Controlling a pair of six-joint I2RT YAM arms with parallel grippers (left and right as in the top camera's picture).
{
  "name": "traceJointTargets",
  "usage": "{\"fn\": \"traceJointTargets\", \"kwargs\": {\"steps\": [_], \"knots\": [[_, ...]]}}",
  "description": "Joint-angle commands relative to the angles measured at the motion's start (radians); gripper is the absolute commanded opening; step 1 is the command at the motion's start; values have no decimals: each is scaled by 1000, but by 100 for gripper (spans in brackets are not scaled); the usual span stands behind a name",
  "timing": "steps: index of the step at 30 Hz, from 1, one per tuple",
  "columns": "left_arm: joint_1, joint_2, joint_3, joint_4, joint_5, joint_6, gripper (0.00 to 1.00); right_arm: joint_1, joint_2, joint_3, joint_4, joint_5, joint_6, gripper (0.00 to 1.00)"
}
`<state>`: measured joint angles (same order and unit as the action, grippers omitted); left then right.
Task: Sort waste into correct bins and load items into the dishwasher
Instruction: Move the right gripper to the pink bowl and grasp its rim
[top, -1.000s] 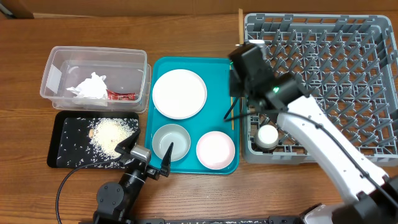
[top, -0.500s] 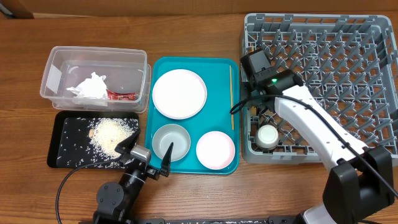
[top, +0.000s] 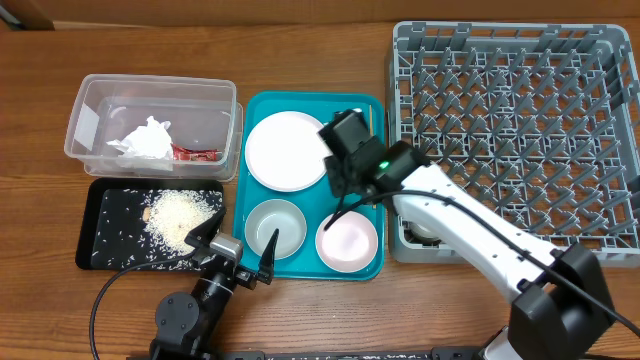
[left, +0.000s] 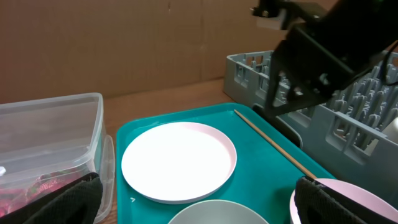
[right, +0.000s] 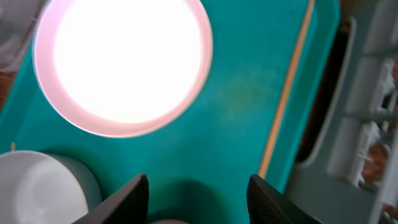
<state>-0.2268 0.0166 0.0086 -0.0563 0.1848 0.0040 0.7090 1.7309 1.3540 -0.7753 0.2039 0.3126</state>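
The pale pink plate, grey bowl and pale pink bowl sit on the teal tray. A wooden chopstick lies along the tray's right edge. My right gripper is open and empty, hovering over the tray between the plate and the pink bowl. My left gripper is open and empty at the tray's front edge, by the grey bowl. The napkin and red wrapper lie in the clear tub. Rice lies on the black tray. My right arm hides the cup.
The grey dishwasher rack fills the right side, its left wall close to the teal tray. My right arm crosses the rack's front left corner. Bare wooden table lies at the back and the front.
My right gripper has moved left from the rack's left wall to over the teal tray, open. The arm now covers the white cup. My left gripper has not moved.
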Motion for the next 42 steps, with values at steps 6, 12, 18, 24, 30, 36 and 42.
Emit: {"fn": "traceJointTargets", "kwargs": {"steps": [6,12,18,24,30,36,42], "knots": [[6,-12,-4,0,15,16,100,-39,207,20,99,200,-3,50],[6,-12,-4,0,15,16,100,-81,315,20,113,199,-3,49],[6,-12,-4,0,15,16,100,-102,357,19,85,80,-3,43],[6,-12,-4,0,15,16,100,-97,357,20,69,-135,-3,24],[6,-12,-4,0,15,16,100,-93,356,27,53,-142,0,15],[6,-12,-4,0,15,16,100,-95,321,96,-27,-79,0,4],[6,-12,-4,0,15,16,100,-103,204,241,-135,-34,0,4]]}}
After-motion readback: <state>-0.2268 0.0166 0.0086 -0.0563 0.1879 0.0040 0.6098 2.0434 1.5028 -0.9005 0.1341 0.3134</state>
